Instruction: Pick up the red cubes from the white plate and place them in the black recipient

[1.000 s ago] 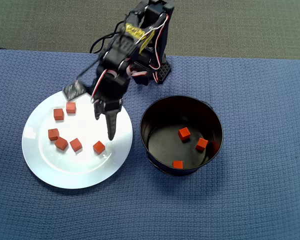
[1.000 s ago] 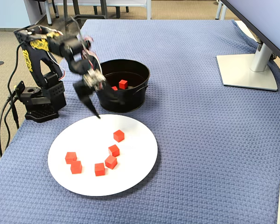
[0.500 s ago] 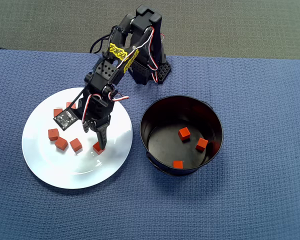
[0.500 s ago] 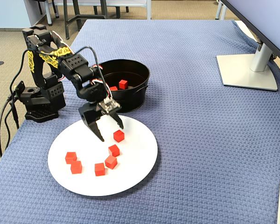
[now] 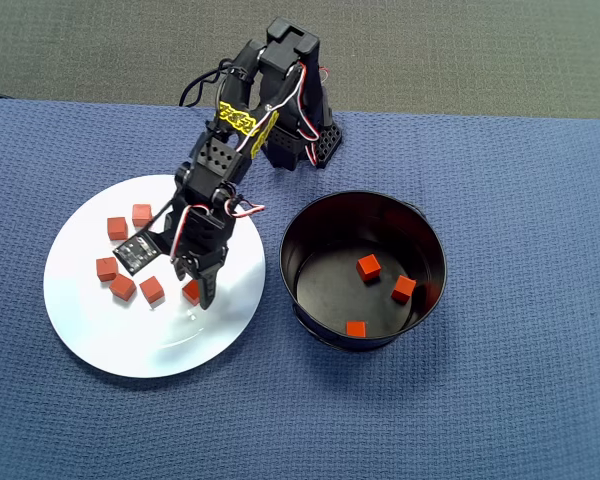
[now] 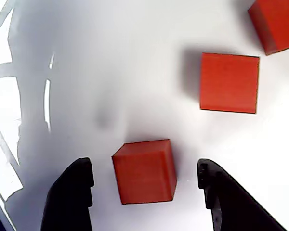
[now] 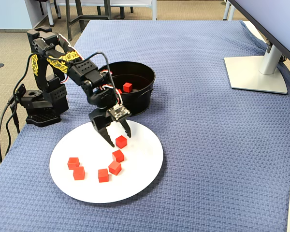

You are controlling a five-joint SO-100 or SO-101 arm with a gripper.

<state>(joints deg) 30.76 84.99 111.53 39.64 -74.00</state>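
Observation:
Several red cubes lie on the white plate (image 5: 130,340), among them two at its upper left (image 5: 117,228) and a row near the middle (image 5: 123,288). My gripper (image 5: 192,291) is low over the plate and open, its fingers on either side of one red cube (image 6: 144,171) without touching it. The fixed view shows the same: gripper (image 7: 119,139) astride that cube (image 7: 121,142). Another cube (image 6: 229,83) lies just beyond it. The black recipient (image 5: 425,240) stands right of the plate with three cubes (image 5: 368,266) inside.
The arm's base (image 5: 300,140) stands behind the plate and pot on a blue woven cloth (image 5: 500,400). A monitor foot (image 7: 256,72) is at the far right in the fixed view. Beyond the cloth's edge by the base lies floor.
The gripper has swung from the plate's rim near the pot out over the plate and come down. It stays open and now straddles one cube.

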